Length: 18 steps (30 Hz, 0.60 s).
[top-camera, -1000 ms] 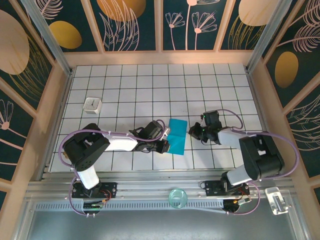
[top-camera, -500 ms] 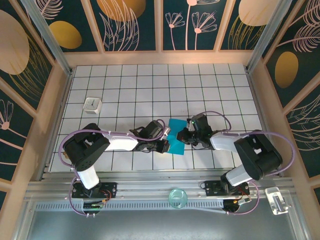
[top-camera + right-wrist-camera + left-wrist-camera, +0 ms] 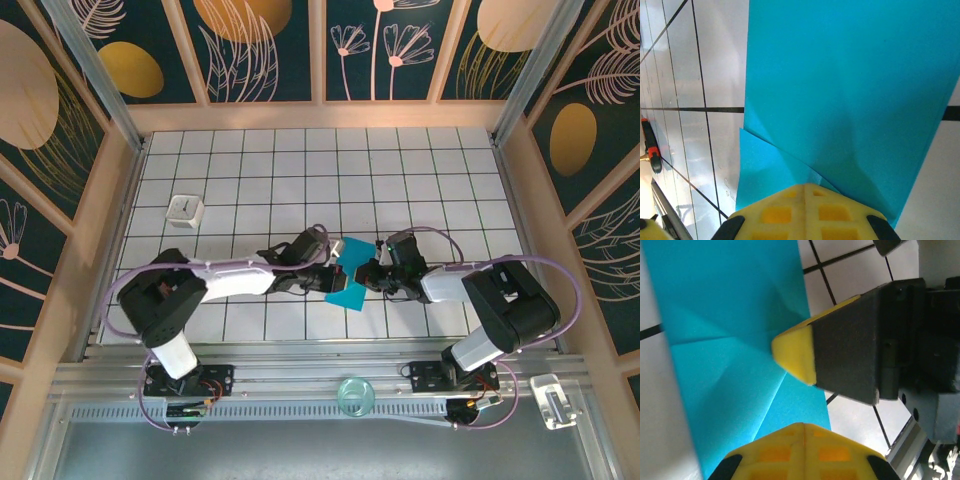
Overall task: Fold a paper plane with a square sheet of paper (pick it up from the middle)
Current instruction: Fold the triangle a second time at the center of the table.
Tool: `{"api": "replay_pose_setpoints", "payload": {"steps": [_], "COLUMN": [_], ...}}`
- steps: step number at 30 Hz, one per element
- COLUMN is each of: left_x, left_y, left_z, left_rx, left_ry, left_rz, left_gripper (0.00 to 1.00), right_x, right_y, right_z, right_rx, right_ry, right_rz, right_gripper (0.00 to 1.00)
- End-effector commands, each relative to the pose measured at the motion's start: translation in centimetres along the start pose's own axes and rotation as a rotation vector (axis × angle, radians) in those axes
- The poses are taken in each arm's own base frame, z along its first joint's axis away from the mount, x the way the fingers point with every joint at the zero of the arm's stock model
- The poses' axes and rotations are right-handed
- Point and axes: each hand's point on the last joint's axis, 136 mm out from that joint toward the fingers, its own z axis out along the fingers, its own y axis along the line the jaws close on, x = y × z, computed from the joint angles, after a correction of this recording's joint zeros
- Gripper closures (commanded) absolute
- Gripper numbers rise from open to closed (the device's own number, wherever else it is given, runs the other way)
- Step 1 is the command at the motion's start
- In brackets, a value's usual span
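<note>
The teal-blue square sheet of paper (image 3: 350,282) lies partly folded on the white grid table, between the two arms. The left wrist view shows creases across the sheet (image 3: 725,340). In the right wrist view one layer of the sheet (image 3: 840,75) overlaps a lower flap. My left gripper (image 3: 334,268) is shut, its tip at the paper's left edge. My right gripper (image 3: 369,273) is shut too, with its tip on the paper's right side. The left gripper's yellow fingertips (image 3: 803,426) meet over the sheet, and the right gripper's yellow tip (image 3: 794,354) presses on the paper opposite. The right gripper (image 3: 805,188) rests on the fold.
A small white cube (image 3: 185,210) sits at the table's left. A clear round cup (image 3: 353,396) and a clear plastic piece (image 3: 551,400) lie on the metal rail in front of the arm bases. Wooden walls (image 3: 110,200) enclose the table on three sides.
The right gripper has moved left from beside the paper onto its right side. The left gripper has shifted slightly right, and the paper now lies tilted and narrower between them.
</note>
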Motion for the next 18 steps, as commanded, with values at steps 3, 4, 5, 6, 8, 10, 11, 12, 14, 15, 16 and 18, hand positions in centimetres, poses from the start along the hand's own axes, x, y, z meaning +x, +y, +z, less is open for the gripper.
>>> {"api": "replay_pose_setpoints", "payload": {"steps": [3, 4, 5, 6, 8, 10, 11, 12, 14, 15, 16, 18], "left_x": [1.0, 1.0, 1.0, 1.0, 0.9, 1.2, 1.4, 1.7, 2.6, 3.2, 3.8, 4.9], "left_y": [0.0, 0.1, 0.2, 0.5, 1.2, 1.9, 2.3, 2.8, 3.5, 3.8, 4.1, 4.9], "left_z": [2.0, 2.3, 2.5, 2.8, 3.0, 3.1, 3.0, 3.0, 2.7, 2.6, 2.4, 2.1], "left_rx": [0.055, 0.058, 0.054, 0.048, 0.02, 0.004, -0.008, -0.016, -0.021, -0.017, -0.013, -0.009], "left_ry": [0.074, 0.076, 0.077, 0.08, 0.073, 0.078, 0.081, 0.087, 0.103, 0.112, 0.124, 0.145], "left_rz": [-0.051, -0.053, -0.054, -0.053, -0.055, -0.06, -0.065, -0.07, -0.088, -0.102, -0.122, -0.163], "left_gripper": [1.0, 1.0, 1.0, 1.0, 1.0, 1.0, 1.0, 1.0, 1.0, 1.0, 1.0, 1.0], "right_x": [1.7, 1.6, 1.7, 1.7, 1.7, 1.8, 1.8, 1.9, 2.0, 2.0, 2.0, 2.1], "right_y": [-3.1, -3.1, -3.1, -3.1, -3.2, -3.3, -3.4, -3.5, -3.7, -3.9, -4.0, -4.3], "right_z": [0.0, 0.0, 0.0, 0.0, -0.1, -0.1, -0.1, -0.2, -0.2, -0.2, -0.3, -0.3], "right_rx": [0.099, 0.097, 0.099, 0.099, 0.101, 0.107, 0.111, 0.116, 0.127, 0.131, 0.135, 0.145], "right_ry": [0.038, 0.039, 0.041, 0.041, 0.042, 0.042, 0.044, 0.044, 0.048, 0.049, 0.05, 0.052], "right_rz": [0.023, 0.023, 0.023, 0.022, 0.022, 0.02, 0.019, 0.017, 0.015, 0.016, 0.015, 0.012], "right_gripper": [1.0, 1.0, 1.0, 1.0, 1.0, 1.0, 1.0, 1.0, 1.0, 1.0, 1.0, 1.0]}}
